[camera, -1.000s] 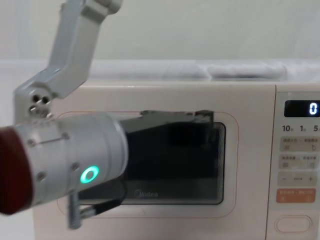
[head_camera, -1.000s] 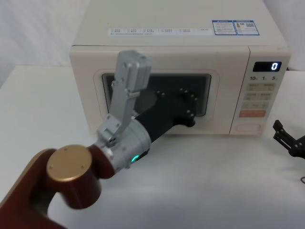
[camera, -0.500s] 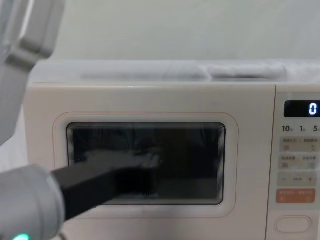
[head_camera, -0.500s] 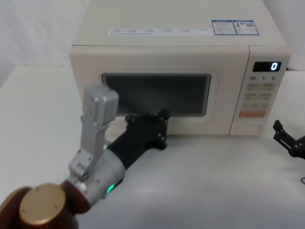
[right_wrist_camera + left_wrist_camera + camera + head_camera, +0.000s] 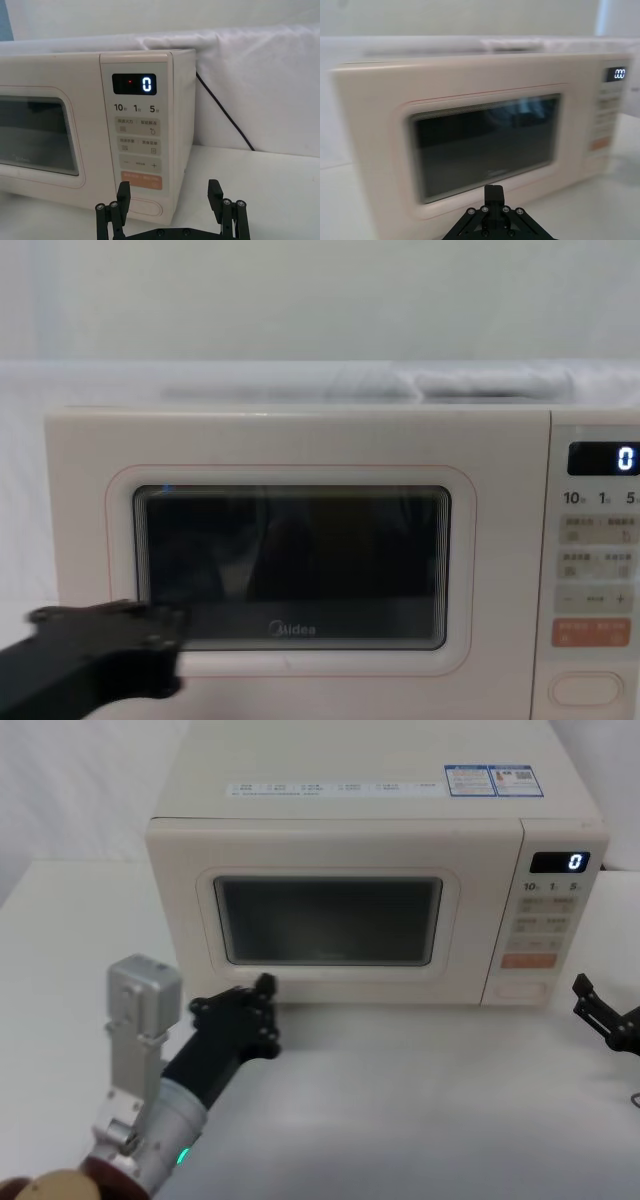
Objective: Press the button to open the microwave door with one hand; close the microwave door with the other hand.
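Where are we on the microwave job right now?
The microwave door sits flush and shut, so the close looks done. In hand: the left gripper is low, off the door's lower left corner. The right gripper is open, short of the button. Nothing looks left except parking the arms.

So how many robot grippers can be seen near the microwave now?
2. The left gripper is low before the closed microwave door, at its left side. The right gripper rests on the table, right of the control panel.
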{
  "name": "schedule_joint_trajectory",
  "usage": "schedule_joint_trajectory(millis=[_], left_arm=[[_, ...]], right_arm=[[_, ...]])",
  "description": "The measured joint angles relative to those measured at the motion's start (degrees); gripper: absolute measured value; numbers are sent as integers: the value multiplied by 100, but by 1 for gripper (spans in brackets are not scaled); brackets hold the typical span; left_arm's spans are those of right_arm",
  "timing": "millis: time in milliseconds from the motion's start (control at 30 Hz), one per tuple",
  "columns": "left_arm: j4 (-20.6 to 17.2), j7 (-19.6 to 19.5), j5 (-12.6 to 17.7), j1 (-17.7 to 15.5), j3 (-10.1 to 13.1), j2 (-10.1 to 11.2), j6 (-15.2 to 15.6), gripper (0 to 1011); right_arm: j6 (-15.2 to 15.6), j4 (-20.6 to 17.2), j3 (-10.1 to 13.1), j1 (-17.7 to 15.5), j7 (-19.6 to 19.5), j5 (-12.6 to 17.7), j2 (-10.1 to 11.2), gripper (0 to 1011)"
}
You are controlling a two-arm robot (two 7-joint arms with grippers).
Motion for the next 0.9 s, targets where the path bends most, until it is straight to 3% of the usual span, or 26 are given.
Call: schedule_joint_trajectory(millis=[333, 633, 900], left_arm=[[228, 450, 222, 285, -577, -222, -434, 0], [515, 431, 184, 321, -933, -299, -515, 0], [649, 424, 123, 238, -1102, -480, -402, 0]], right_arm=[[0, 0, 0, 0, 0, 0, 0, 1002], [0, 0, 0, 0, 0, 0, 0, 1002], [0, 0, 0, 0, 0, 0, 0, 1002]])
